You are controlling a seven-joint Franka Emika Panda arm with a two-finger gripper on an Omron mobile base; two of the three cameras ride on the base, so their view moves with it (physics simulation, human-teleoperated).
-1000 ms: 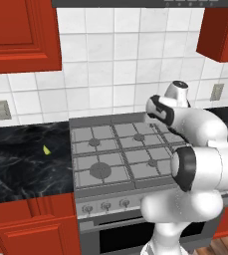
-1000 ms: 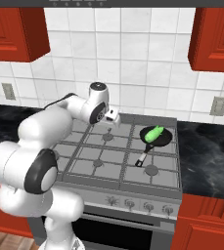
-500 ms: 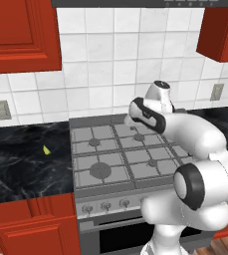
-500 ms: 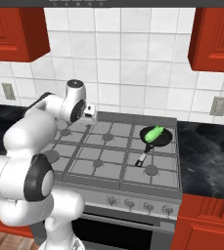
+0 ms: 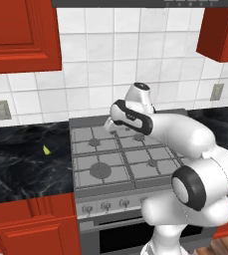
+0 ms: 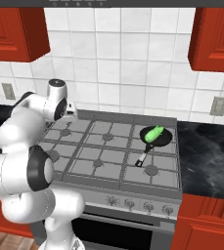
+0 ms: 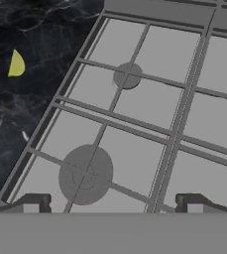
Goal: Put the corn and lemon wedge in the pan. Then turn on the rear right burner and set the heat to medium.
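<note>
The lemon wedge (image 5: 46, 150) lies alone on the dark table (image 5: 21, 164), left of the stove (image 5: 120, 159). The corn (image 6: 155, 132) already sits in the pan (image 6: 156, 136), apparently on the rear right burner. The tool (image 7: 112, 206) hangs empty over the stove's left side, tips wide apart. Fetching the wedge seems the step in hand; next it must reach left, descend and close on it.

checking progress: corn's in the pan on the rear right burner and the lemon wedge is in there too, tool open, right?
Not quite: the lemon wedge is not in the pan; it lies on the black counter left of the stove, as the left base view shows. The corn is in the pan, and the tool is open.
</note>
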